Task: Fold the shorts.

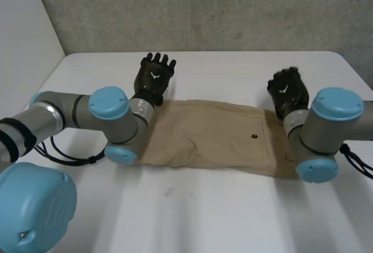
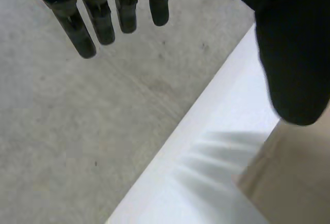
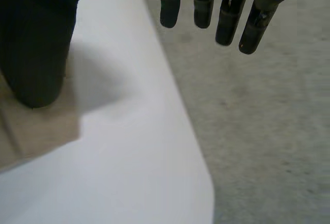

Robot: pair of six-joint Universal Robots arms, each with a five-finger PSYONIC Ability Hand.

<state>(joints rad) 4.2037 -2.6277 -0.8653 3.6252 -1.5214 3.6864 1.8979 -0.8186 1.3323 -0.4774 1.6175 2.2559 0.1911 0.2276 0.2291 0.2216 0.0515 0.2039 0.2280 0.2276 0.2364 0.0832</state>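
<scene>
Tan shorts [image 1: 215, 139] lie flat across the middle of the white table [image 1: 233, 218], folded into a long band with a dark button [image 1: 254, 136] facing up. My left hand [image 1: 154, 75] is at the band's far left corner, fingers straight and holding nothing. In the left wrist view the left hand [image 2: 103, 22] reaches past the table edge, its thumb beside the shorts' corner [image 2: 299, 177]. My right hand [image 1: 287, 91] is at the far right corner. In the right wrist view the right hand [image 3: 227, 22] has straight fingers, and its thumb is over the shorts' corner [image 3: 36, 126].
The table's far edge [image 1: 233, 53] runs just beyond both hands, with a grey concrete wall [image 1: 204, 8] behind it. My two forearms lie over the ends of the shorts. Bare table [image 1: 192, 218] stretches in front of the shorts.
</scene>
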